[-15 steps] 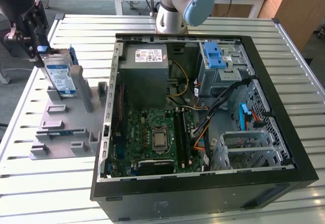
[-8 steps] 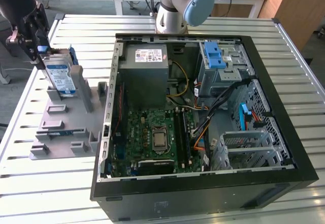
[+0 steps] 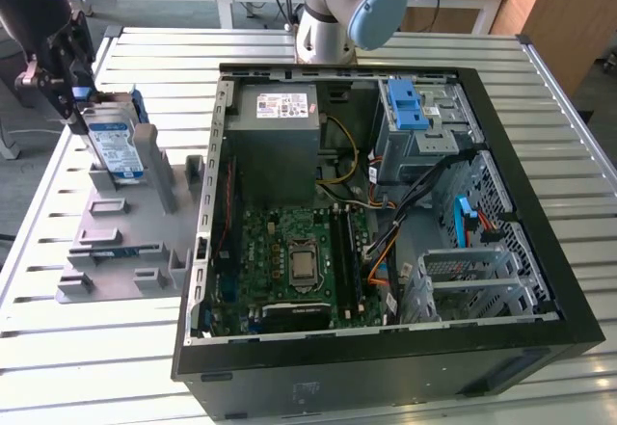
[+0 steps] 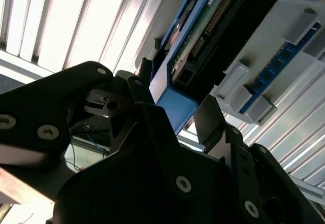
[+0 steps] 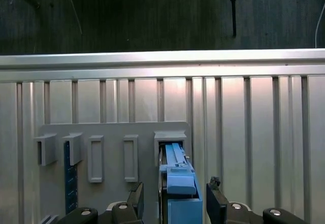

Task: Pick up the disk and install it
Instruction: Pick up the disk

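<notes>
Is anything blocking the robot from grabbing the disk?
No, nothing visible does. The black end effector straddles the upright flat silver hard drive with blue plastic rails, one finger on each side, with only open gaps between them.

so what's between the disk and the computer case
In the exterior view, the grey holder's upright posts and a strip of slatted table sit between the disk and the computer case, nothing else.
</notes>
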Controlling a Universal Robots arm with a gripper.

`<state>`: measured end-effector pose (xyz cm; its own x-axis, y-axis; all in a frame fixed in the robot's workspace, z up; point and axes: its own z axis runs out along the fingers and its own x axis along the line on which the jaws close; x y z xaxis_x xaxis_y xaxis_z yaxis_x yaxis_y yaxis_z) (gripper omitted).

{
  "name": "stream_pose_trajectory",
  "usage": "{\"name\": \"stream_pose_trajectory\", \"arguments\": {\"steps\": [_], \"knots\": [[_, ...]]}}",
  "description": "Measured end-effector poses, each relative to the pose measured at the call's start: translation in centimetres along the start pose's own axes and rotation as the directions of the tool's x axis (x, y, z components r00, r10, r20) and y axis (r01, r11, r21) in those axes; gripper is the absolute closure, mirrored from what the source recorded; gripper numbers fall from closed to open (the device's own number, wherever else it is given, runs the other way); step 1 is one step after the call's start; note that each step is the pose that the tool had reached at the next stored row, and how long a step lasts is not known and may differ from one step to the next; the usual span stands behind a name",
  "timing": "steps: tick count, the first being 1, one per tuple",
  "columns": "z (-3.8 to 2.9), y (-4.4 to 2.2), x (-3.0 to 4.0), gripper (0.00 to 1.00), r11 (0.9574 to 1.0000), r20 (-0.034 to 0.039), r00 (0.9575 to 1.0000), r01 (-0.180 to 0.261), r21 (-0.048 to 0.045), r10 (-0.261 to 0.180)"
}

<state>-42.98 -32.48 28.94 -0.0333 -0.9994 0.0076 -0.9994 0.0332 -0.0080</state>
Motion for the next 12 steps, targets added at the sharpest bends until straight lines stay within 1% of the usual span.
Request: {"name": "stream_pose_trajectory", "arguments": {"steps": [2, 4, 5, 6, 8, 9, 12], "knots": [[0.30, 0.00, -0.01, 0.40, 1.0000, 0.0000, 1.0000, 0.000, 0.0001, 0.000], [0.44, 0.01, -0.01, 0.40, 1.0000, -0.0005, 1.0000, 0.000, 0.0000, 0.000], [0.44, 0.01, 0.00, 0.41, 1.0000, -0.0010, 1.0000, 0.000, -0.0002, 0.000], [0.44, 0.01, 0.00, 0.47, 1.0000, -0.0012, 1.0000, 0.000, -0.0003, 0.000], [0.46, 0.00, -0.01, 0.47, 1.0000, -0.0012, 1.0000, 0.000, 0.0000, 0.000], [0.46, 0.01, -0.01, 0.54, 1.0000, -0.0012, 1.0000, 0.000, 0.0000, 0.000], [0.46, 0.00, -0.01, 0.54, 1.0000, -0.0013, 1.0000, 0.000, 0.0000, 0.000]]}}
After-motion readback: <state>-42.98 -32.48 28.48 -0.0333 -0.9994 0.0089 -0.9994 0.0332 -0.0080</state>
